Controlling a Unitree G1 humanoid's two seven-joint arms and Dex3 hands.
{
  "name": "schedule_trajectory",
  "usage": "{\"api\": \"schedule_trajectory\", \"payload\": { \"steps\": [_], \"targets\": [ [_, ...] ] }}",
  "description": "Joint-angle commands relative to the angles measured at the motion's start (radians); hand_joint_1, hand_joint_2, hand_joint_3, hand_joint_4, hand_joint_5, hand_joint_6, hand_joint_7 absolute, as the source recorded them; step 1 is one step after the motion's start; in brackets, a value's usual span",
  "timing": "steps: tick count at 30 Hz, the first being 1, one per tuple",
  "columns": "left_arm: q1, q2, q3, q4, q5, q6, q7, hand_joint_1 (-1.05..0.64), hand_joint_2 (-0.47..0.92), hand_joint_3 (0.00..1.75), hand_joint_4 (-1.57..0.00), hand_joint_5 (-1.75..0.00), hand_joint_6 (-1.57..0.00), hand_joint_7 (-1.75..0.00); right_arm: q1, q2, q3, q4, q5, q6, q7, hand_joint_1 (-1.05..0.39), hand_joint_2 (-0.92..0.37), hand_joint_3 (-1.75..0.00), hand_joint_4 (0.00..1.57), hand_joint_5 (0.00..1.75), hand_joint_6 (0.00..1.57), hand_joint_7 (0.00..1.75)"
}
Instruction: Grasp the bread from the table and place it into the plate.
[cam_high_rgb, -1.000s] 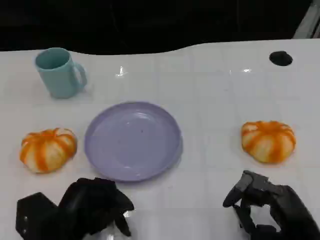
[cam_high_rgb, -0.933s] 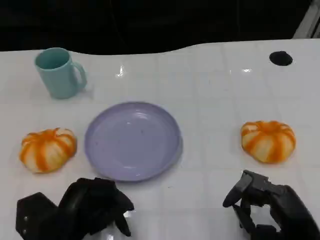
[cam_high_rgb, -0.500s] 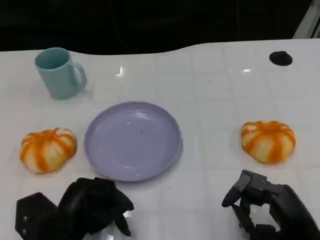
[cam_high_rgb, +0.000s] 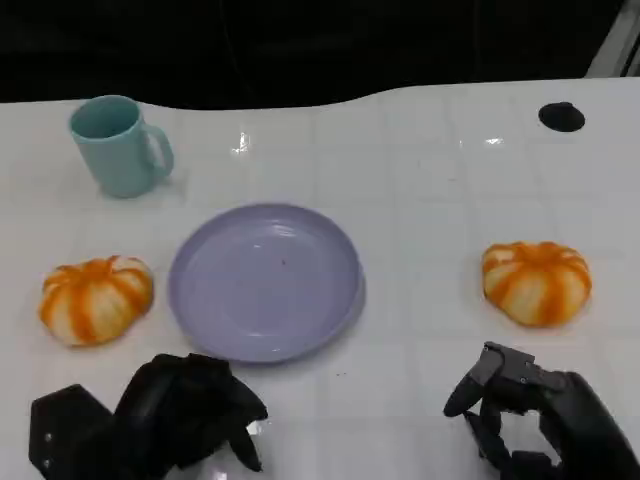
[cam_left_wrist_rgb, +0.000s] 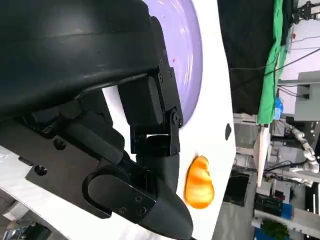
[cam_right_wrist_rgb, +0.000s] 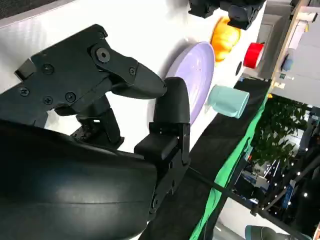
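Both hands sit low at the near edge of the white bench (cam_high_rgb: 420, 150), and neither one is carrying anything. The left hand (cam_high_rgb: 185, 415) lies just in front of the lavender plate (cam_high_rgb: 265, 282), its black fingers curled down and inward toward the surface with nothing inside them. Over on the other side, the right hand (cam_high_rgb: 525, 415) hangs with its fingers bent and nearly closed, the tips about touching, and nothing caught between them.

There are two orange-and-cream striped breads on the bench. The left bread (cam_high_rgb: 96, 299) rests just beside the plate's left rim, a little beyond the left hand and apart from it. The right bread (cam_high_rgb: 537, 282) lies well off to the plate's right, just beyond the right hand, with bare bench between them. The plate itself sits in the middle with nothing on it.

A pale teal mug (cam_high_rgb: 120, 146) stands upright at the far left, handle turned to the right. A small black round mark (cam_high_rgb: 561, 116) shows at the far right corner.
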Motion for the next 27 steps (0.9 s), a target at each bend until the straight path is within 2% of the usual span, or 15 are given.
{"api": "schedule_trajectory", "payload": {
  "steps": [1, 5, 6, 7, 10, 13, 18, 23, 27],
  "targets": [
    [0.001, 0.013, 0.007, 0.006, -0.005, 0.004, 0.003, -1.05, 0.79, 0.00, -1.49, -0.94, -1.57, -0.50, -0.002, -0.005, -0.023, -0.003, 0.008, 0.006, -0.021, -0.32, -0.62, -0.92, 0.72, 1.70, 0.73, 1.27],
    [-0.002, 0.013, 0.009, 0.012, -0.011, 0.002, -0.004, -1.05, 0.79, 0.00, -1.49, -0.94, -1.57, -0.49, -0.010, 0.002, -0.036, -0.002, 0.000, -0.003, -0.049, -0.34, -0.66, -0.80, 0.63, 1.47, 0.74, 0.97],
    [-0.003, 0.013, 0.009, 0.014, -0.011, 0.001, -0.006, -1.05, 0.79, 0.00, -1.49, -0.94, -1.57, -0.49, -0.012, 0.003, -0.040, -0.002, 0.001, -0.007, -0.053, -0.36, -0.74, -0.62, 0.61, 1.34, 0.74, 0.82],
    [-0.003, 0.013, 0.009, 0.015, -0.011, 0.000, -0.006, -1.05, 0.79, 0.00, -1.49, -0.94, -1.57, -0.49, -0.015, 0.003, -0.044, -0.005, -0.002, -0.009, -0.059, -0.36, -0.80, -0.50, 0.60, 1.27, 0.75, 0.74],
    [-0.003, 0.013, 0.007, 0.014, -0.007, 0.002, -0.001, -1.05, 0.79, 0.00, -1.49, -0.94, -1.57, -0.49, -0.025, -0.009, -0.056, -0.015, -0.037, -0.020, -0.086, -0.38, -0.90, -0.25, 0.58, 1.02, 0.72, 0.51],
    [-0.003, 0.012, 0.007, 0.015, -0.007, 0.000, -0.001, -1.05, 0.79, 0.00, -1.50, -0.94, -1.57, -0.49, -0.035, -0.024, -0.069, -0.026, -0.071, -0.026, -0.113, -0.39, -0.92, -0.19, 0.56, 0.85, 0.70, 0.38],
    [-0.007, 0.011, 0.004, 0.017, -0.003, 0.003, 0.002, -1.05, 0.79, 0.00, -1.50, -0.94, -1.57, -0.49, -0.056, -0.054, -0.091, -0.040, -0.149, -0.052, -0.166, -0.40, -0.92, -0.09, 0.48, 0.43, 0.63, 0.07],
    [-0.010, 0.007, 0.004, 0.022, -0.009, 0.000, -0.004, -1.05, 0.78, 0.00, -1.50, -0.93, -1.57, -0.49, -0.068, -0.095, -0.111, -0.080, -0.322, -0.041, -0.279, -0.45, -0.92, -0.05, 0.37, 0.32, 0.53, 0.00],
    [-0.012, 0.006, 0.003, 0.027, -0.009, -0.006, -0.007, -1.05, 0.78, 0.00, -1.50, -0.93, -1.57, -0.48, -0.069, -0.125, -0.128, -0.144, -0.451, 0.021, -0.354, -0.49, -0.92, -0.03, 0.30, 0.29, 0.45, 0.00]
  ]
}}
